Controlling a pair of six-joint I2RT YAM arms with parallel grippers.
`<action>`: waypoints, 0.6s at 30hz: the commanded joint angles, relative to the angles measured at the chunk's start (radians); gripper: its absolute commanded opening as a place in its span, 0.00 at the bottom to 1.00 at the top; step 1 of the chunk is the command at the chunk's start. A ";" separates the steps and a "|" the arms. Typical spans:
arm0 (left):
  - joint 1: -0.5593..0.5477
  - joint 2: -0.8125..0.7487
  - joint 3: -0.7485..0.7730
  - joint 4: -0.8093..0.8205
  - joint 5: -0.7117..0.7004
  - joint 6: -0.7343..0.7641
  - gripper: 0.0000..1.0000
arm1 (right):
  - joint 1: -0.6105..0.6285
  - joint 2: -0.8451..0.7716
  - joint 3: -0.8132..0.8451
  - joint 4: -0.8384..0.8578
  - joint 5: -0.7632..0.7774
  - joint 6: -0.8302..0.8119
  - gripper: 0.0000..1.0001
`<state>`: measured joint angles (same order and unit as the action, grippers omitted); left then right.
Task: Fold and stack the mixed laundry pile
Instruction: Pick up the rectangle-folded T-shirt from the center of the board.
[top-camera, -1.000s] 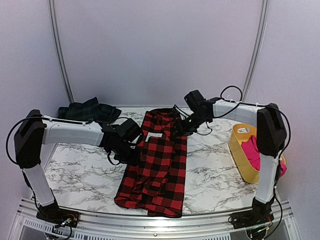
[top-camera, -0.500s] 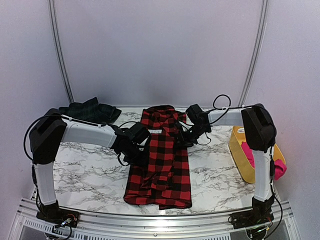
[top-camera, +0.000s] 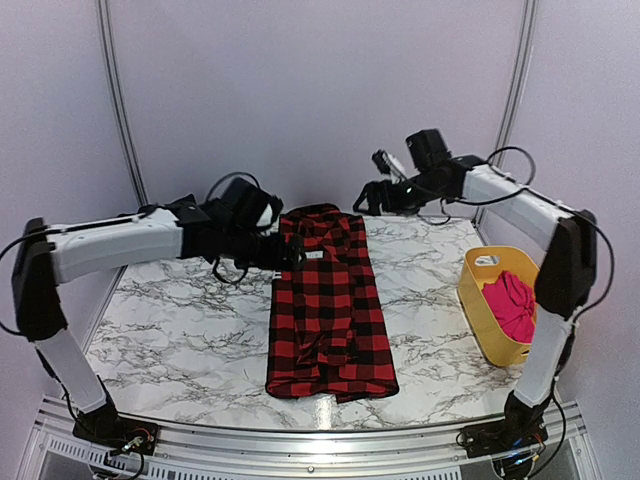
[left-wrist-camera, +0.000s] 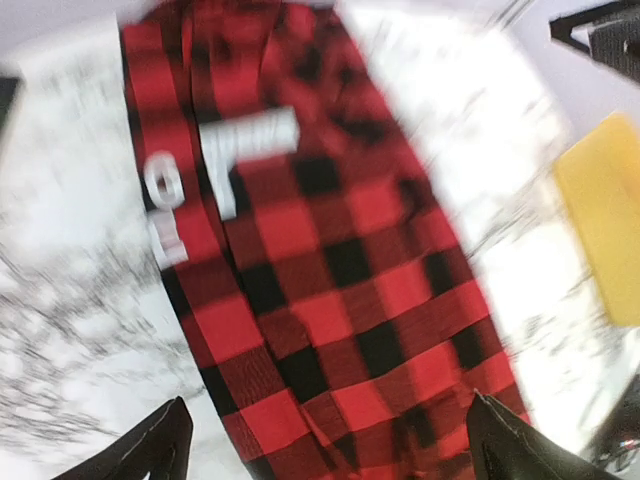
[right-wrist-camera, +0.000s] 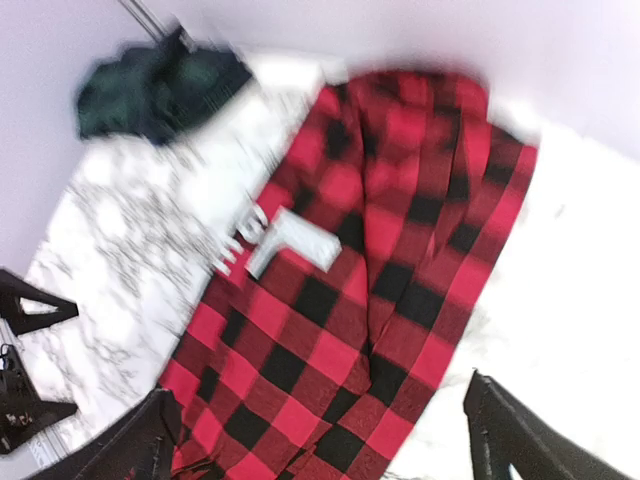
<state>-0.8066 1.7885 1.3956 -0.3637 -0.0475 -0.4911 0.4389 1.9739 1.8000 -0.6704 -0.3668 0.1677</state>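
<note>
The red-and-black checked garment (top-camera: 328, 305) with white letters lies flat and lengthwise in the middle of the marble table (top-camera: 180, 330). My left gripper (top-camera: 290, 253) hovers open over its far left corner, holding nothing. In the left wrist view the checked cloth (left-wrist-camera: 330, 270) lies below the spread left gripper (left-wrist-camera: 330, 450). My right gripper (top-camera: 366, 196) is raised above the far right corner, open and empty. The right wrist view looks down on the checked garment (right-wrist-camera: 380, 270), well below the right gripper (right-wrist-camera: 320, 440). The dark green plaid garment (right-wrist-camera: 160, 90) is bunched at the far left. The pink garment (top-camera: 510, 300) sits in the tub.
The yellow plastic tub (top-camera: 478, 305) stands at the table's right edge; it also shows at the right of the left wrist view as the tub (left-wrist-camera: 605, 230). A curved metal frame and pale walls enclose the back. The table's front rail (top-camera: 300, 440) runs along the near edge.
Both grippers opened and let go of the checked garment. The arms rose and moved back, the right one high. The garment slid toward the back and lies flat.
</note>
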 joint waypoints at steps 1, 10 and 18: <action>0.003 -0.237 -0.019 -0.004 -0.147 0.061 0.99 | 0.000 -0.275 -0.023 0.039 0.118 -0.053 0.99; 0.038 -0.360 -0.143 -0.070 -0.034 -0.066 0.99 | -0.115 -0.472 -0.313 -0.022 -0.110 0.099 0.98; -0.179 -0.482 -0.556 0.093 0.025 -0.549 0.88 | -0.014 -0.720 -0.867 0.002 -0.257 0.268 0.77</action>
<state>-0.9058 1.3628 0.9722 -0.3408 -0.0708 -0.7650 0.3630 1.3853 1.0580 -0.6281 -0.5346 0.3496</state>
